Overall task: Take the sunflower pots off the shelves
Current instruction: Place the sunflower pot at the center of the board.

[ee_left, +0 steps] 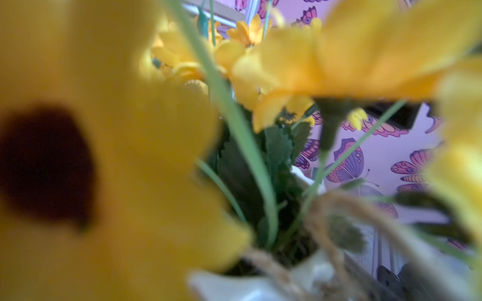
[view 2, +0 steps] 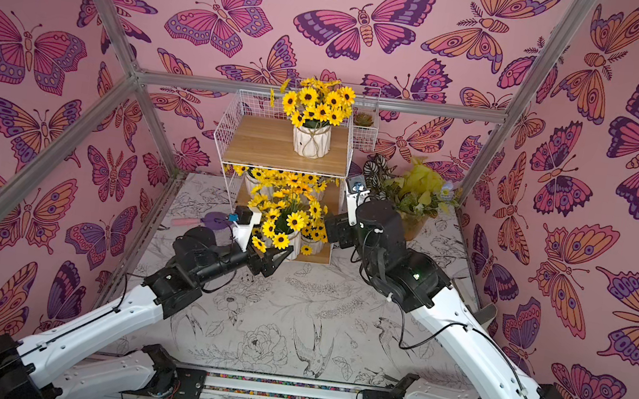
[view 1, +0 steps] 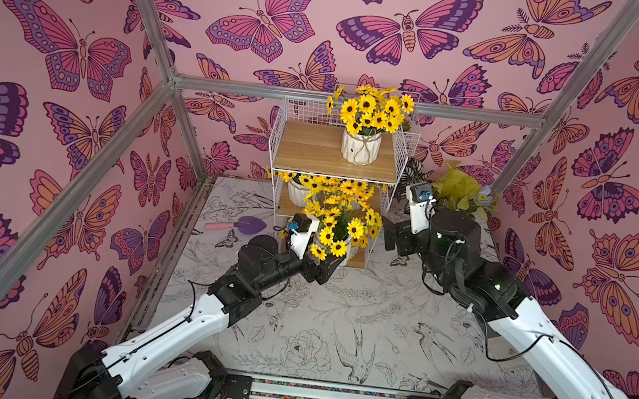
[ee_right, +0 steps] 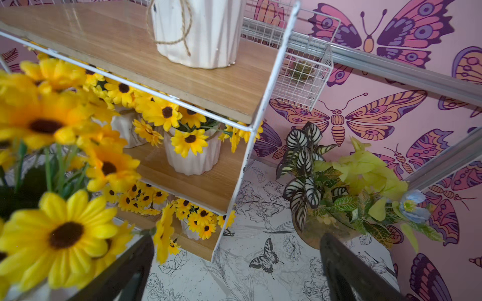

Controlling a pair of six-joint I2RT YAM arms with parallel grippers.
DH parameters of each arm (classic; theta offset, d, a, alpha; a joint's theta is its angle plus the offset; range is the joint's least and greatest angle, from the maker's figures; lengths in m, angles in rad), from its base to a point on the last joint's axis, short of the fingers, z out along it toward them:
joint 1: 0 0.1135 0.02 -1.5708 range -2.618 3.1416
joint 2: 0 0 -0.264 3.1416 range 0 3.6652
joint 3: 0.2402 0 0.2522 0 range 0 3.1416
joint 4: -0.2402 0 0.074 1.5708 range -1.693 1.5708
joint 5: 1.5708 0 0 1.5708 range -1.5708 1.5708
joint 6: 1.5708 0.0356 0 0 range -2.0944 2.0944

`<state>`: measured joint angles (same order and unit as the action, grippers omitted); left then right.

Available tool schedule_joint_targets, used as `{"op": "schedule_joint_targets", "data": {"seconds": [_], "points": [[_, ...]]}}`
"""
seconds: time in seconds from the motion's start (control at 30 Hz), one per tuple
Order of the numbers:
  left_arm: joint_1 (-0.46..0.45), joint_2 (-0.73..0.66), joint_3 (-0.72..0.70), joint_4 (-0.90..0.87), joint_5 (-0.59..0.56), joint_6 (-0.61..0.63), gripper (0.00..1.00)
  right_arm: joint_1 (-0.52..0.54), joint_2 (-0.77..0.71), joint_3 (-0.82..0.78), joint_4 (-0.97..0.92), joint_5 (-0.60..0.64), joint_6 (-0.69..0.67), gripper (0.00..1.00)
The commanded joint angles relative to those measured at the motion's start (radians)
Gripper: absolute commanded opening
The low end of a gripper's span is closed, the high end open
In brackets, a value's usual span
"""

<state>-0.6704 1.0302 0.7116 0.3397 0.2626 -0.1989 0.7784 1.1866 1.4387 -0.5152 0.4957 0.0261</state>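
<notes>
L pincer (view 2: 274, 259) sits well above the table at the front of the three-tier white wire rack w/ wood-grain boards (view 1: 316, 149), right against a small white ribbed twine-tied sunflower pot (view 2: 291, 247). Wrist cam is mostly petals, but I'm most likely clamped on it. On the tiers: one top pot (view 1: 360, 147), two mid pots (ee_right: 191, 161), approx two bottom pots (ee_right: 189, 230). R pincer (ee_right: 236, 238), by the rack's right side, gapes wide w/ nothing in it. No pot stands clear on the table (view 1: 336, 316) yet. My read: barely begun, five or six left.
</notes>
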Motion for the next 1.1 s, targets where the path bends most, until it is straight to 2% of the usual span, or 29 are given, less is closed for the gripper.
{"op": "schedule_joint_targets", "data": {"seconds": [0.0,0.27,0.5,0.63,1.07], "points": [[-0.05,0.022,-0.04,0.226,0.03,0.019,0.4,-0.008,-0.045,-0.016,-0.08,0.095,0.045,0.99],[-0.138,0.208,-0.085,0.425,0.027,0.056,0.39,-0.023,-0.129,-0.07,-0.106,0.152,0.092,0.99],[-0.163,0.557,-0.083,0.78,0.106,0.008,0.39,-0.05,-0.142,-0.061,-0.176,0.202,0.139,0.99],[-0.192,0.727,-0.015,0.872,0.116,0.016,0.38,-0.09,-0.164,-0.074,-0.195,0.184,0.166,0.99],[-0.211,1.123,0.277,0.943,0.174,0.026,0.37,-0.147,-0.173,-0.153,-0.176,0.141,0.196,0.99]]}}
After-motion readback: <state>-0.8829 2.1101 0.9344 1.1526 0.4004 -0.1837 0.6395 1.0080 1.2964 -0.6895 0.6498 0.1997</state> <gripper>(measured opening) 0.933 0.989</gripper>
